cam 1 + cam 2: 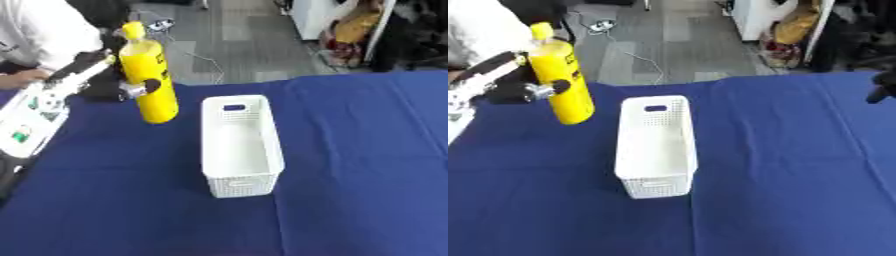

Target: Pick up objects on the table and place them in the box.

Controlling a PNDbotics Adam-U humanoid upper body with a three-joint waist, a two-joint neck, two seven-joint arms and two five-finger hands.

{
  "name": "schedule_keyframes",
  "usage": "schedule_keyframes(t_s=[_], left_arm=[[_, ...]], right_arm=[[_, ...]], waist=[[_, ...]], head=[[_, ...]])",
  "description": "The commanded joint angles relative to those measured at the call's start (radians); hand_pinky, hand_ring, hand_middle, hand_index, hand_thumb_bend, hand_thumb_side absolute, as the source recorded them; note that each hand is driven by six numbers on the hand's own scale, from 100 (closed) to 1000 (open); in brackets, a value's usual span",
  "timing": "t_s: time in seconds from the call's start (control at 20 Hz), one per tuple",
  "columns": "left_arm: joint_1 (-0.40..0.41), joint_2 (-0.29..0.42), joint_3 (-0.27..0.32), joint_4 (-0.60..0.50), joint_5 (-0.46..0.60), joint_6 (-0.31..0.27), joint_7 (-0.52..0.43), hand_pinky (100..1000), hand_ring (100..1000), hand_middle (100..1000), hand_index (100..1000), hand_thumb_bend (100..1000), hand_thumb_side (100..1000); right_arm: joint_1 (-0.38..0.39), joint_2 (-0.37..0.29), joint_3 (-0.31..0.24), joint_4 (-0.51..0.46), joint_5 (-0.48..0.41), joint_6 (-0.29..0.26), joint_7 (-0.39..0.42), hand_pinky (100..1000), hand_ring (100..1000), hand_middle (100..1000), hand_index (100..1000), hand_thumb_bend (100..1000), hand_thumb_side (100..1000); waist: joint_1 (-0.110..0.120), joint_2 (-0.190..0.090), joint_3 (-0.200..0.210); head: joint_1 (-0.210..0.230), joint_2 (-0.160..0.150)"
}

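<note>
Yellow plastic bottle point(150, 75) with a yellow cap, carried in the air by the left hand point(109, 80), left of the box.

Left hand's black fingers curl round the bottle's middle; bottle near upright, top leaning slightly left, its base clear of the blue-cloth surface point(350, 150). White perforated plastic box point(238, 145) stands empty, long side running away from the camera, just right of the bottle. Holding at mid-body likely leaves the base free to go in first. Judged step: carry across, then lower into the box. Right hand point(883, 86) shows only as a dark shape at the right eye view's edge; cannot tell how its fingers stand.
</note>
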Motion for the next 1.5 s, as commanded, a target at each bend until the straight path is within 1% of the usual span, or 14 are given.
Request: schedule_keyframes(t_s=[0.05,0.45,0.7,0.9,1.15,1.3,1.5], left_arm=[[-0.004,0.052,0.010,-0.092,0.033,0.025,-0.001,100,100,100,255,214,741],[0.015,0.081,-0.006,-0.262,0.105,0.067,-0.040,100,100,100,228,207,743],[0.006,0.089,-0.030,-0.364,0.159,0.074,-0.072,100,100,100,221,210,746],[-0.003,0.089,-0.050,-0.418,0.202,0.091,-0.100,100,100,100,223,211,749],[-0.033,0.074,-0.084,-0.431,0.227,0.103,-0.142,100,100,100,226,214,750],[-0.059,0.059,-0.106,-0.418,0.228,0.092,-0.147,100,100,100,230,217,751],[-0.089,0.035,-0.138,-0.380,0.206,0.077,-0.163,100,100,100,233,219,753]], right_arm=[[-0.003,-0.030,-0.009,-0.016,0.006,0.002,-0.001,450,555,550,886,113,906],[0.000,-0.033,-0.010,-0.016,0.008,0.003,-0.002,450,556,550,886,113,906],[-0.001,-0.033,-0.010,-0.016,0.008,0.003,-0.002,450,556,551,885,111,907],[-0.004,-0.033,-0.009,-0.016,0.007,0.002,-0.002,451,556,551,885,111,908],[-0.006,-0.032,-0.007,-0.016,0.006,0.003,0.001,451,556,551,885,111,908],[-0.008,-0.030,-0.006,-0.016,0.004,0.003,0.003,451,556,551,885,110,908],[-0.014,-0.027,-0.004,-0.016,0.002,0.003,0.004,451,557,552,884,108,909]], waist=[[0.001,-0.021,0.003],[0.000,-0.022,0.008],[0.001,-0.023,0.006],[0.003,-0.024,0.004],[0.004,-0.026,0.001],[0.004,-0.026,-0.003],[0.005,-0.025,-0.010]], head=[[-0.004,-0.011],[-0.006,-0.010],[-0.004,-0.009],[-0.002,-0.008],[0.001,-0.006],[0.005,-0.006],[0.009,-0.002]])
